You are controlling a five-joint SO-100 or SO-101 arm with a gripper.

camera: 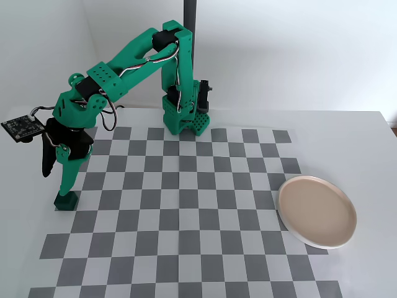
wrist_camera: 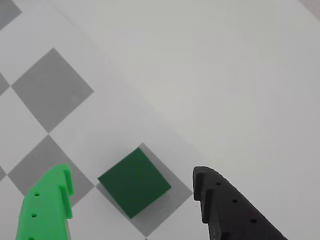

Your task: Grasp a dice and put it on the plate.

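The dice (wrist_camera: 134, 182) is a small dark green cube resting on a grey checker square, turned corner-on in the wrist view. My gripper (wrist_camera: 132, 171) is open above it, with the bright green finger (wrist_camera: 47, 207) to its left and the black finger (wrist_camera: 225, 205) to its right, a gap on each side. In the fixed view the dice (camera: 66, 200) sits at the checkerboard's left edge, directly under the lowered gripper (camera: 56, 181). The pinkish-beige plate (camera: 317, 211) lies far off at the board's right edge, with nothing on it.
The checkerboard mat (camera: 186, 211) covers the white table. The arm's green base (camera: 185, 121) stands at the back of the mat. A small circuit board (camera: 22, 127) sticks out to the left of the wrist. A white wall is close behind.
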